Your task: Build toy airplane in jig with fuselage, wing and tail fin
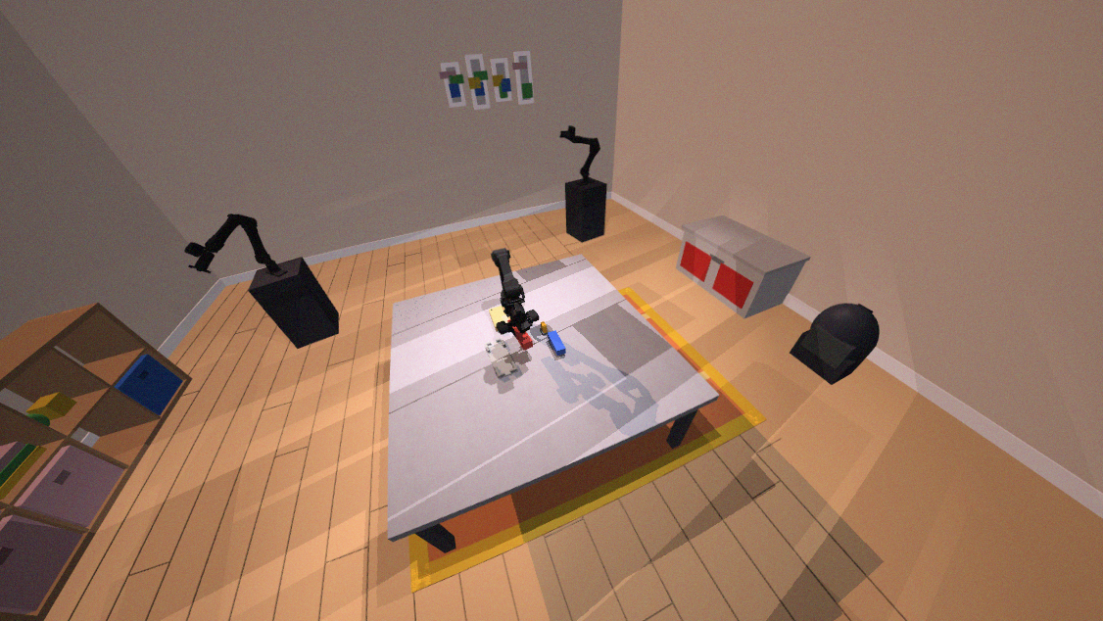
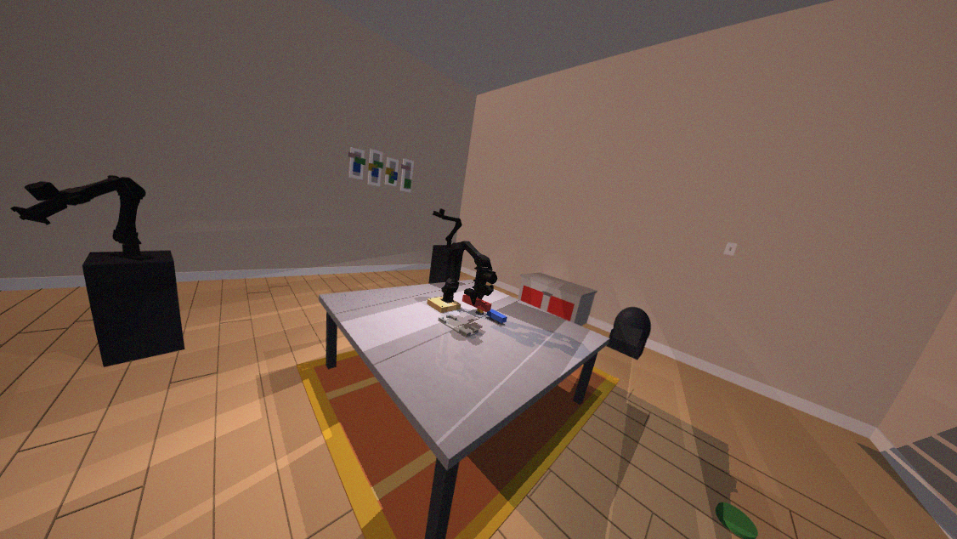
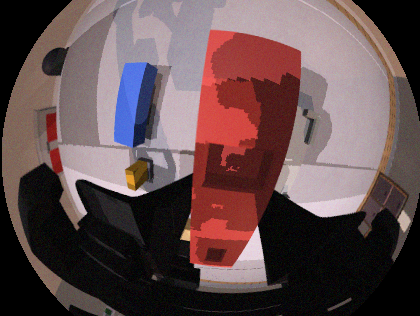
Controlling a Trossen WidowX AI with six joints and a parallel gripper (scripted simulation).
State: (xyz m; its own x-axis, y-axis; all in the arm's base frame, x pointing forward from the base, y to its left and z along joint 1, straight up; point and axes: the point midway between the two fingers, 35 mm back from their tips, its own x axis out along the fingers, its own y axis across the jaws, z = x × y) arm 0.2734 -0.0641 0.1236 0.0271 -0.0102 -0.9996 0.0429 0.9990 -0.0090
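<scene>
My gripper (image 1: 518, 326) (image 3: 230, 195) is shut on the red fuselage (image 1: 524, 340) (image 2: 476, 303) (image 3: 225, 115). It holds the fuselage above the table, with the larger socket and the smaller tail socket facing the wrist camera. The pale grey jig (image 1: 502, 359) (image 2: 461, 325) lies beside it on the table; in the wrist view the fuselage hides part of the jig. The blue wing (image 1: 556, 344) (image 2: 496, 316) (image 3: 134, 105) lies on the table on the other side of the fuselage. The small orange-yellow tail fin (image 1: 543, 327) (image 3: 136, 175) stands near one end of the wing.
The pale yellow base plate (image 1: 496, 314) (image 2: 438, 304) sits at the foot of my arm. The grey table (image 1: 462, 447) (image 2: 428, 388) has its edges well away from the parts. Two other black arms stand on dark pedestals (image 1: 297, 305) (image 1: 585, 212) off the table.
</scene>
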